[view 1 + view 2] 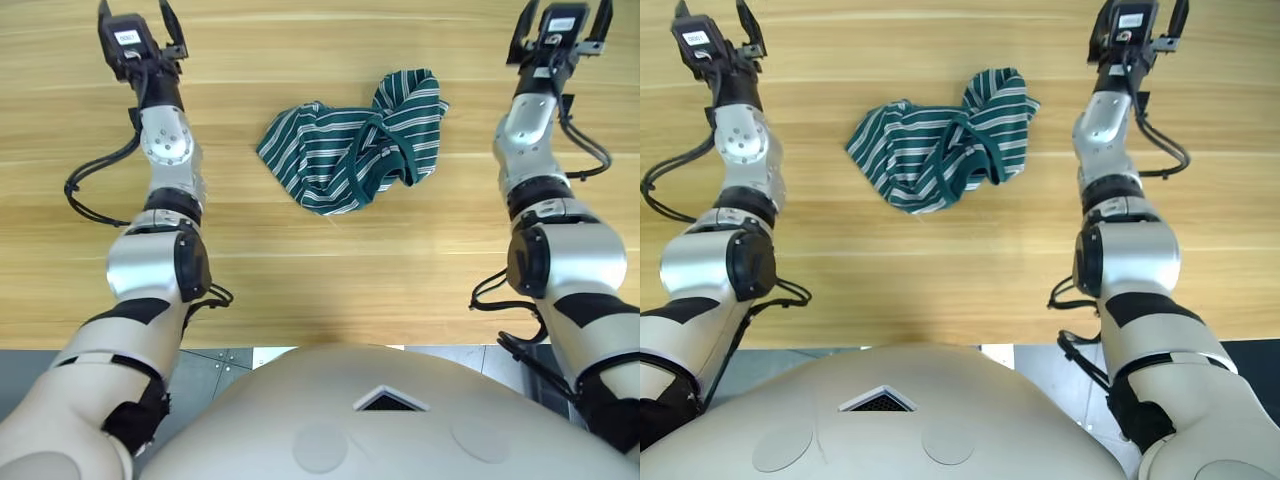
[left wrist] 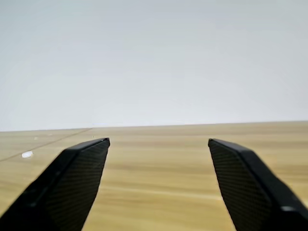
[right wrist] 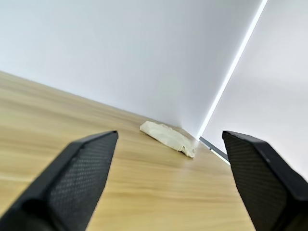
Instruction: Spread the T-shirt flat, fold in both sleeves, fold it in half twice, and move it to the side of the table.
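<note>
t-shirt [image 1: 350,140] crumpled on table [image 1: 300,270]. left gripper [image 1: 135,10], right gripper [image 1: 568,8]: wide, flanking it, well apart. pale lump [image 3: 168,137] beyond, possibly cloth.

Nothing here can actually be read. A white label [image 1: 127,37] sits on the back of the left gripper [image 1: 134,12], at ten o'clock on the table [image 1: 300,270]. A second label [image 1: 562,22] sits on the right gripper [image 1: 565,8], at two o'clock. The dark print on both is too small to make out.
</note>
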